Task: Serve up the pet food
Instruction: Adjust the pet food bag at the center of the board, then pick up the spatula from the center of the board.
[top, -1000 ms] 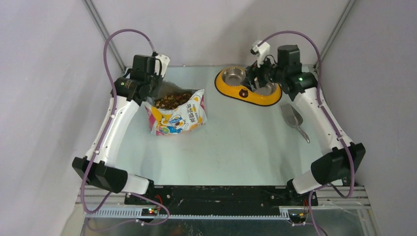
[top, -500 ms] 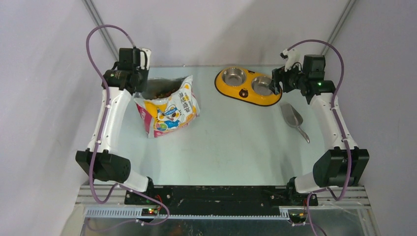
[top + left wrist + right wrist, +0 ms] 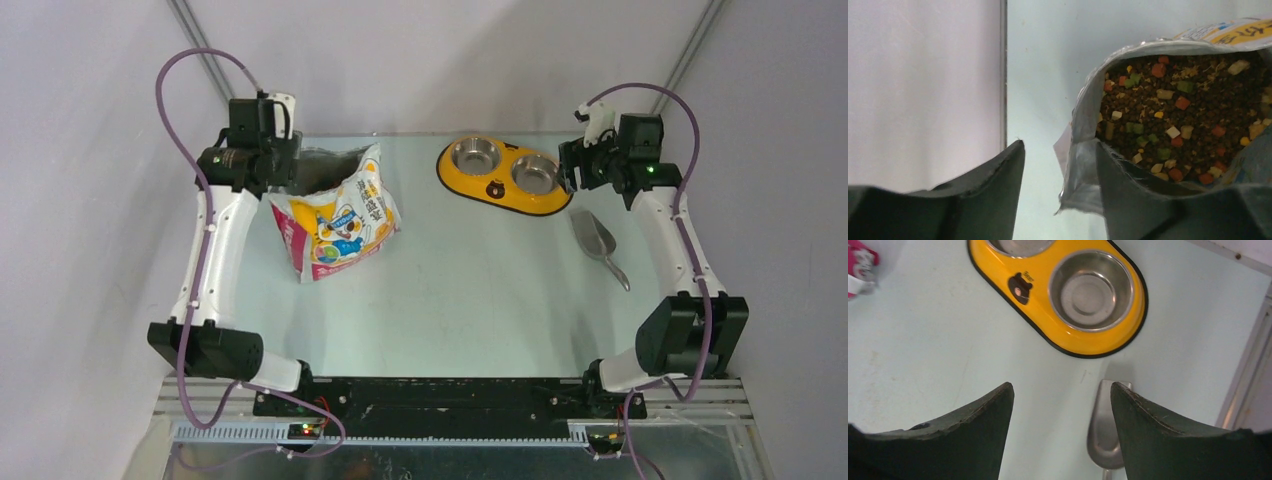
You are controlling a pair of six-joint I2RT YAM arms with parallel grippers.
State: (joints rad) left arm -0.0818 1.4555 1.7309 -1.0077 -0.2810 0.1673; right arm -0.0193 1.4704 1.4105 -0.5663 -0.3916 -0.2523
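Lying inside the open bag [image 3: 340, 215] at the far left of the counter [image 3: 480, 290], the pet food [image 3: 1188, 115] is unserved. Left hand [image 3: 1059, 145] hangs spread at the bag's rim; right hand [image 3: 1061, 385] hangs spread near the scoop [image 3: 1105, 435].

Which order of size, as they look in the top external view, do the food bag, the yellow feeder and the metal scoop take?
1. food bag, slightly ahead, and it stands taller
2. yellow feeder
3. metal scoop

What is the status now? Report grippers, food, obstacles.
Left gripper open, bag rim between jaws. Right gripper open, empty, near scoop. Food in open bag; both bowls empty. Nothing in the way.
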